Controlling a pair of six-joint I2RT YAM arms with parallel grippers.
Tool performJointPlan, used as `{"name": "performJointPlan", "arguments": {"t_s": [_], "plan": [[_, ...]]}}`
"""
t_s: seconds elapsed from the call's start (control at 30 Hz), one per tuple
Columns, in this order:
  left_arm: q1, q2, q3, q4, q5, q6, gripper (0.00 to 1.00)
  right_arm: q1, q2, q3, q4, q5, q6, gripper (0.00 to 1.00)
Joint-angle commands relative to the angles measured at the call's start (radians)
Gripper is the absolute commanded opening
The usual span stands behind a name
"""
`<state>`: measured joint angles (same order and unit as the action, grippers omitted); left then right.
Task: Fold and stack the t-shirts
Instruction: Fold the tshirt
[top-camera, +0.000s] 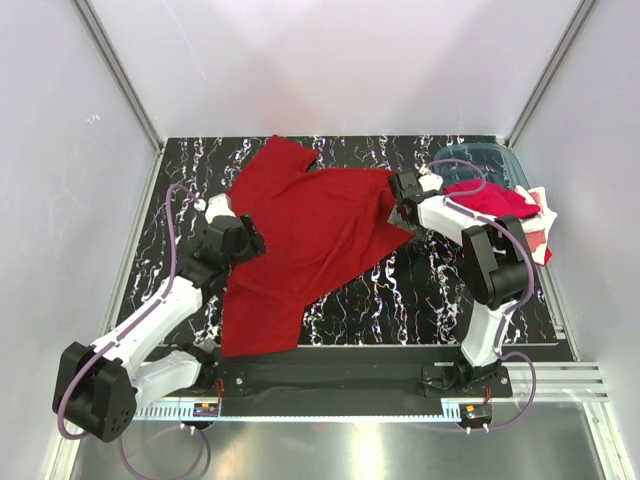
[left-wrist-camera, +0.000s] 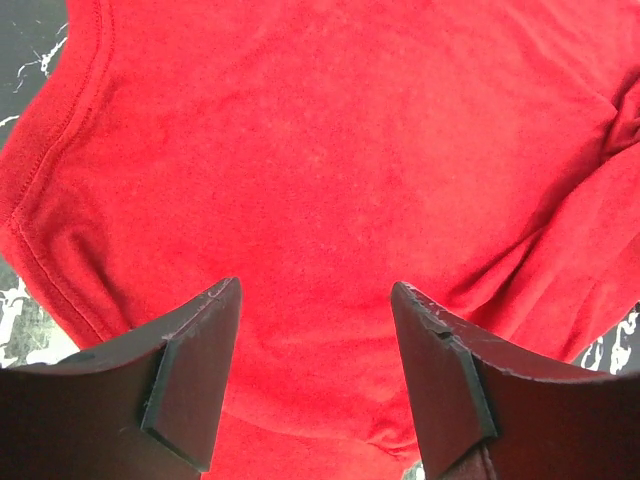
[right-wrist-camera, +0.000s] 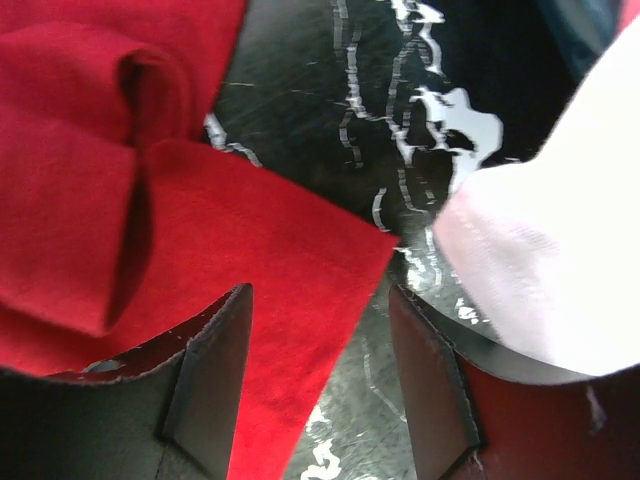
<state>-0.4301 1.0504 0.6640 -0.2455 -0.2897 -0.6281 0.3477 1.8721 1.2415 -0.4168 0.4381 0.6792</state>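
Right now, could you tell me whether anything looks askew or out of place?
The large red t-shirt lies diagonally, one edge bunched; the other shirts sit in a loose heap spilling out of the teal bin.

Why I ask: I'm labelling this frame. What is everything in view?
Big shirt: one, deep red, spread across table centre.
Shirt pile: count unclear, red, pink and white, right edge, spilling out of the bin.
Bin: one, teal translucent, far right corner.
Table: one, black with white veining.
Left arm, right arm: black and white, bases at near edge.
Left tool: dark, open over big shirt.
Right tool: dark, open over big shirt's right corner.
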Motion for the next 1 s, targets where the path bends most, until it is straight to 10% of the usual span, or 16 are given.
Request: {"name": "performJointPlan", "arguments": {"t_s": [0.0,0.4,0.53,0.67,0.97], "plan": [[0.004,-0.026,-0.004,0.058,-0.011,-0.018,0.66,-0.003,0.004,0.046,-0.033,0.103,0.023,0.63],[0.022,-0.038,-0.012,0.041,-0.029,-0.038,0.65,-0.049,0.088,0.042,-0.004,0.011,0.028,0.59],[0.033,-0.055,-0.026,0.040,-0.039,-0.050,0.64,-0.052,0.105,0.055,-0.013,-0.009,0.025,0.47],[0.048,-0.070,-0.027,0.012,-0.072,-0.080,0.62,-0.053,0.006,0.006,-0.007,0.043,0.031,0.11],[0.073,-0.058,-0.038,-0.028,-0.147,-0.136,0.60,-0.030,-0.329,-0.140,0.013,0.002,0.046,0.01]]}}
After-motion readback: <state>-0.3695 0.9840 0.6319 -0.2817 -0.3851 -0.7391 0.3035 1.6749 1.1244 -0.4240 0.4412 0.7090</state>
